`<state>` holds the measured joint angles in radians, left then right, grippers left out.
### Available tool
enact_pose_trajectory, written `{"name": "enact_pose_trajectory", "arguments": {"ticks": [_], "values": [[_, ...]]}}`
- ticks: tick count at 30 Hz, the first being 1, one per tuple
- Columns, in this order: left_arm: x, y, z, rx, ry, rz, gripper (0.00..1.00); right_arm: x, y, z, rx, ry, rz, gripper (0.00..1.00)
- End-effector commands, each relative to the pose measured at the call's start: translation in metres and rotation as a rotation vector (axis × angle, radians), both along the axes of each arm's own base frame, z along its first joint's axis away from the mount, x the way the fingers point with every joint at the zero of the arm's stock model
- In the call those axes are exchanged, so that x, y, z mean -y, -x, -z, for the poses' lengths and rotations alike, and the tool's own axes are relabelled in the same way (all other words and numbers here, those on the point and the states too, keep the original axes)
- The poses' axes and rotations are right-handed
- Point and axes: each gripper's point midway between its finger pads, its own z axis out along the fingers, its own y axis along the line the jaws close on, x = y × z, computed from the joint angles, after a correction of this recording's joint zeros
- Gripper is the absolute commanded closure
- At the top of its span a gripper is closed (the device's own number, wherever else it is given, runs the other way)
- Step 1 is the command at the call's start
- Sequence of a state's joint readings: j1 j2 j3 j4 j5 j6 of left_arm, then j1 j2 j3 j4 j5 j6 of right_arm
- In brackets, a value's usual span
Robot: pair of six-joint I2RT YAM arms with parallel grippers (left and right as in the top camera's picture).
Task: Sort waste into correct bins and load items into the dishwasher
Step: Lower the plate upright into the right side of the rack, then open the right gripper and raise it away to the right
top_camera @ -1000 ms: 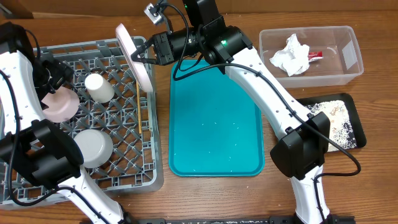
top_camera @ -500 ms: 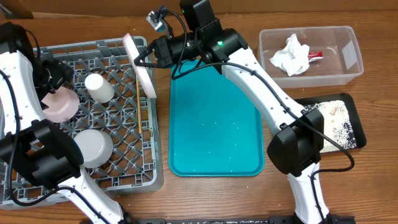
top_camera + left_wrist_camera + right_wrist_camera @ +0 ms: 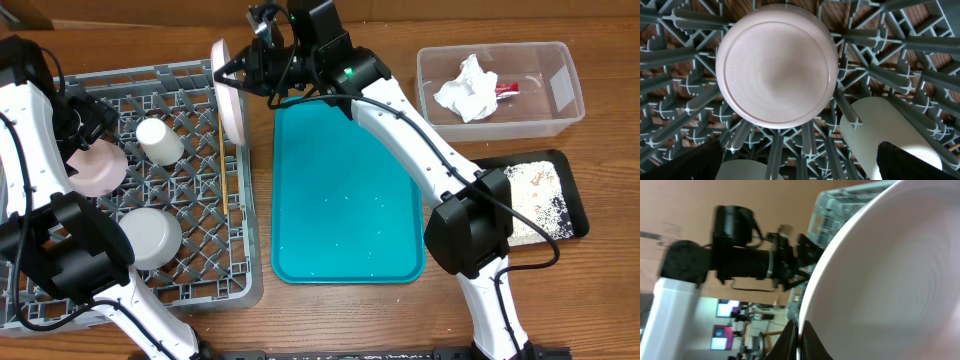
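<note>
The large white plate (image 3: 229,95) has been swung nearer upright at the dish rack's (image 3: 215,255) edge, gripped by the right gripper's (image 3: 243,72) jaws; the left gripper's (image 3: 800,162) jaws are spread over the pinkish-white bowl (image 3: 776,65).

R arm (image 3: 400,112) reaches left, fingers (image 3: 789,342) clamped shut.

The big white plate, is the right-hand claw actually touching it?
Touching. The right wrist view shows the right gripper clamped across the rim of the large white plate, with no gap visible.
</note>
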<state>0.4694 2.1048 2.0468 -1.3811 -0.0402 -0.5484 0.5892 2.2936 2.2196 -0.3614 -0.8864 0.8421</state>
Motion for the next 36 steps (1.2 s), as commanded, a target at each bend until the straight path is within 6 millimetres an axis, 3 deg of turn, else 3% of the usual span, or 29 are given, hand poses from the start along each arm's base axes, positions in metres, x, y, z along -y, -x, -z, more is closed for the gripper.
{"name": "enact_pose_trajectory", "arguments": {"ticks": [1,5,9,16,24,27,36], "values": [[-0.004,-0.001,-0.005,0.016,-0.002,-0.02,0.0,-0.004,0.007,-0.017,-0.047,-0.063,-0.039,0.96],[-0.004,-0.001,-0.005,0.016,-0.001,-0.02,0.0,-0.007,0.007,-0.023,-0.042,-0.083,-0.037,0.96],[-0.003,0.0,-0.002,0.01,0.002,-0.021,0.0,-0.018,0.021,-0.018,-0.068,-0.065,-0.062,0.96],[-0.002,0.003,0.004,-0.007,0.01,-0.021,0.0,-0.027,0.027,0.016,-0.167,0.061,0.025,0.96],[-0.002,0.003,0.004,-0.006,0.01,-0.021,0.0,-0.027,0.024,0.036,-0.203,0.105,0.052,0.96],[-0.001,0.003,0.004,-0.007,0.011,-0.021,0.0,-0.024,0.018,0.044,-0.214,0.141,0.099,0.88],[-0.002,0.003,0.004,-0.006,0.01,-0.021,0.0,-0.02,0.007,0.043,-0.185,0.137,0.133,0.39]]}}
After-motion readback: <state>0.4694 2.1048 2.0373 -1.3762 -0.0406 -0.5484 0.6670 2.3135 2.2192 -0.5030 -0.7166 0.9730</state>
